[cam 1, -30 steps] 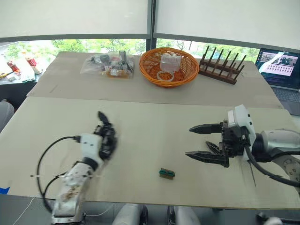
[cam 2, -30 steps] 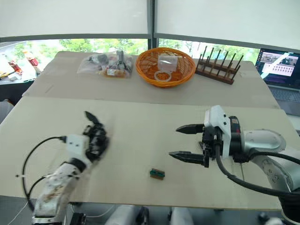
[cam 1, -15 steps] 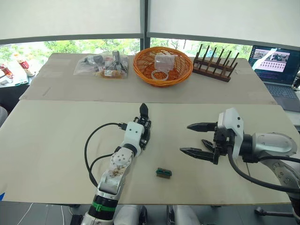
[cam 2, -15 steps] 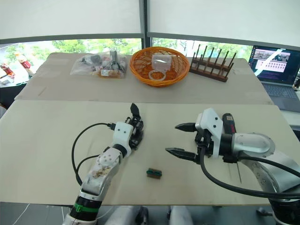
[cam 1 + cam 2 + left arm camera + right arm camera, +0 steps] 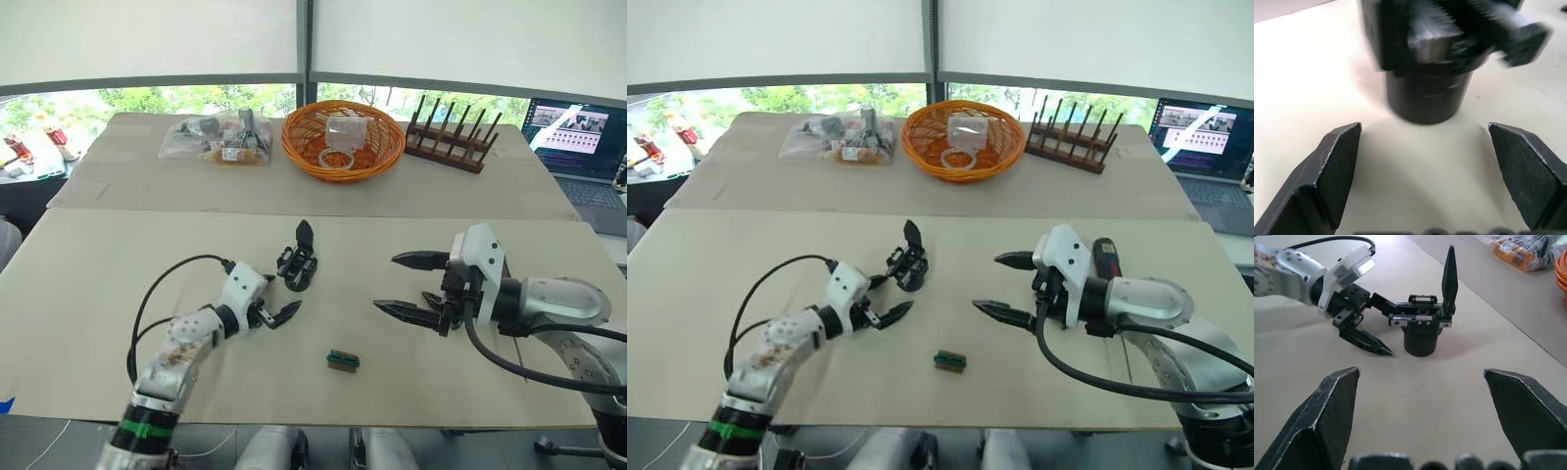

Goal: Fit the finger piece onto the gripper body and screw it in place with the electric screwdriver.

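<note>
The gripper body (image 5: 297, 267) stands upright on the table near the middle, its pointed black finger sticking up. My left gripper (image 5: 282, 294) is open just to its left, the body's round base (image 5: 1425, 103) a little beyond the fingertips and untouched. To the right, my right gripper (image 5: 386, 282) is open and empty, pointing at the gripper body (image 5: 1420, 330) from a hand's length away. The electric screwdriver (image 5: 1104, 253), black with red markings, lies on the table behind my right arm, partly hidden by it. The finger piece lies on the table by my right gripper, partly hidden behind it.
A small green-brown block (image 5: 344, 360) lies near the front edge. On the far table are an orange basket (image 5: 343, 137), a clear bag of items (image 5: 220, 139) and a wooden rack (image 5: 454, 137). A laptop (image 5: 578, 137) sits at far right.
My left arm carried the gripper body from the left to the middle, set it down, opened and drew back slightly. The right gripper has barely moved. The camera shifted.
</note>
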{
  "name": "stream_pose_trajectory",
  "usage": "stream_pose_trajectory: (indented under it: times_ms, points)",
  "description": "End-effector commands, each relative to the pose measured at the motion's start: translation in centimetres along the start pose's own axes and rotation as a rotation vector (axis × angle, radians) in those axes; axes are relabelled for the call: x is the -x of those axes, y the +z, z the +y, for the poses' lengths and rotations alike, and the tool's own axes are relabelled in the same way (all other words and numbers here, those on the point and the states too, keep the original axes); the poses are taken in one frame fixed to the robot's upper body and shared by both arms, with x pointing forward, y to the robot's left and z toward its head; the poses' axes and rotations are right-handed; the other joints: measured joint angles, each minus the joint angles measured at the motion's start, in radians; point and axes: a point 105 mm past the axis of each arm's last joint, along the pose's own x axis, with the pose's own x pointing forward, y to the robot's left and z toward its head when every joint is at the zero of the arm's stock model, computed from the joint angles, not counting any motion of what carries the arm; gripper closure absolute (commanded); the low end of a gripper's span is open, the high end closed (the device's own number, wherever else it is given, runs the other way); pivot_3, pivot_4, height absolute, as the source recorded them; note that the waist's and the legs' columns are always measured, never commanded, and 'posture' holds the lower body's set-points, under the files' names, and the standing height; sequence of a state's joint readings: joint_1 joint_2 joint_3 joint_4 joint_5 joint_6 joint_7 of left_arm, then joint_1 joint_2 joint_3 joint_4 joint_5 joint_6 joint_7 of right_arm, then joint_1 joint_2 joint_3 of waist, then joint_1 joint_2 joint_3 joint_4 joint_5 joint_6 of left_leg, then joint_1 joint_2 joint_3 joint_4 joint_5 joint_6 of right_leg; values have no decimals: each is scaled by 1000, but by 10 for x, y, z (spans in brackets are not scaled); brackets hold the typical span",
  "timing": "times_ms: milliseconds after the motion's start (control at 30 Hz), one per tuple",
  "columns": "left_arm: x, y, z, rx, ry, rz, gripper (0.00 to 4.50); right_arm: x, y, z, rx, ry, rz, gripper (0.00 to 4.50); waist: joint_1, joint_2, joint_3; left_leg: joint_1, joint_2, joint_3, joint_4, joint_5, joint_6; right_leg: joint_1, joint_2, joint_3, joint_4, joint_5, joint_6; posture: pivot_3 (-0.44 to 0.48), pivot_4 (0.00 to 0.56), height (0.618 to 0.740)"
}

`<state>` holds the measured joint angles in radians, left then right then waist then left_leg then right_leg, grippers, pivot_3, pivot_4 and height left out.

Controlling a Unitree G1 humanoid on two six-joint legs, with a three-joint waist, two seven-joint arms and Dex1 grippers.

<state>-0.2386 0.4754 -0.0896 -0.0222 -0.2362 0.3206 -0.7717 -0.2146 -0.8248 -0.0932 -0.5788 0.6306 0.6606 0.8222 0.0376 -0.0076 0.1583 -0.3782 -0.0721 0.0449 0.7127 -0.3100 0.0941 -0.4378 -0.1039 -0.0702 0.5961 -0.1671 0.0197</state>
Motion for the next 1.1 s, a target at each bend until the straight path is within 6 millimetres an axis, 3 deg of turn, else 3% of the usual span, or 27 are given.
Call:
stream_pose_trajectory:
  times_ms: [33, 133, 400, 500, 567, 600, 800, 933, 1100]
  points:
    - [-4, 6, 4, -80, -152, -47, 91, 5, 14, -2, 66, -33, -42, 0, 1, 0, 0, 0, 0, 0, 0, 0, 0, 0, 0, 0, 0, 0, 0, 0, 150, 740]
    - [-17, 12, 19, -107, -189, -68, 91, 6, 15, 1, 72, -36, -44, 0, 2, 0, 0, 0, 0, 0, 0, 0, 0, 1, 6, -2, 0, 0, 0, 0, 150, 740]
    - [-39, 20, 28, -137, -228, -88, 91, 4, 14, 8, 70, -25, -42, 0, -8, 0, 0, 1, 0, 0, 0, 1, -2, 1, 7, -2, -1, 0, 0, 0, 150, 740]
    - [-32, 18, 17, -102, -259, -119, 970, 4, 14, 9, 66, -25, -46, 0, -17, 0, 0, 1, 1, 0, 0, 2, -3, 1, 5, -2, -1, 0, 0, 0, 150, 740]
    - [-29, 21, 12, -84, -255, -139, 1945, 3, 15, 9, 63, -25, -49, 0, -23, 0, 0, 1, 1, 0, 0, 2, -3, 1, 2, -1, -1, 0, 0, 0, 150, 740]
    - [-27, 24, 8, -73, -231, -165, 2174, 3, 14, 9, 60, -26, -51, 0, -25, 0, 0, 2, 1, 0, 0, 2, -3, 1, 2, -1, -1, 0, 0, 0, 150, 740]
    - [-22, 44, -11, -23, -6, -244, 2159, 1, 12, 14, 42, -20, -57, 0, -19, 0, 0, 0, 0, 0, 0, 2, -3, 1, -1, 1, -1, 0, 0, 0, 150, 740]
    - [-36, 52, -28, -19, 103, -213, 2159, -1, 10, 16, 36, -6, -54, 0, -6, -1, 0, 0, 0, 0, 0, 1, -3, 1, -2, 2, -1, 0, 0, 0, 150, 740]
    - [-43, 41, -33, -4, 193, -167, 2159, -3, 9, 16, 38, 4, -52, 0, 0, -1, 0, -1, 0, 0, 0, 1, -2, 0, -1, 3, 0, 0, 0, 0, 150, 740]
